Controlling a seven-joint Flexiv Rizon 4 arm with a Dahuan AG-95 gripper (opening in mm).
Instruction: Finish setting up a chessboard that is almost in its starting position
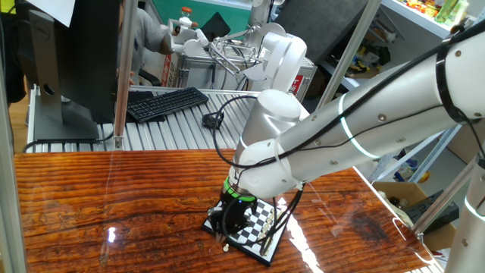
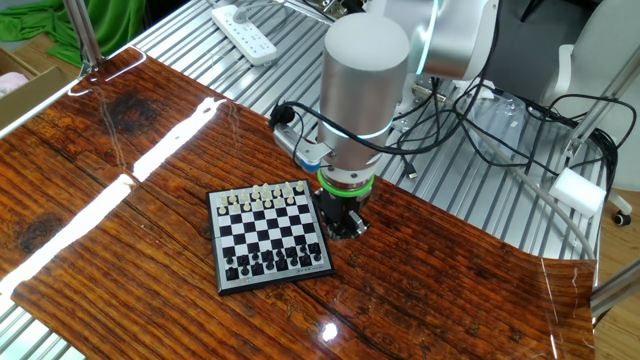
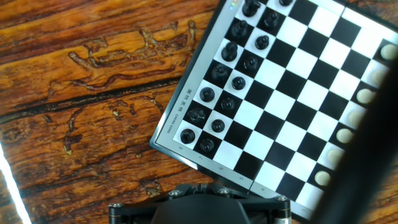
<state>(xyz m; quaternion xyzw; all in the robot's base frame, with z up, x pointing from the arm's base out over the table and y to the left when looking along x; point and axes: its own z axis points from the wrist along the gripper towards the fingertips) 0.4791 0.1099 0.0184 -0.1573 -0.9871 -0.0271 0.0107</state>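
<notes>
With the gripper (image 2: 343,226) closed on nothing beside the chessboard (image 2: 268,240), you likely face tiny, light, tip-prone pieces, so pinch each by its top.

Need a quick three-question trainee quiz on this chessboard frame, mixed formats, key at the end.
1. True or false: the chessboard lies on the ribbed metal surface.
2. In the other fixed view, where is the gripper relative to the board? A) over its centre B) just off its right edge C) far away by the power strip
3. Fill in: the cream pieces line the board edge nearest the ____ surface.

Key:
1. False; it lies on the wooden tabletop.
2. B
3. metal
</notes>
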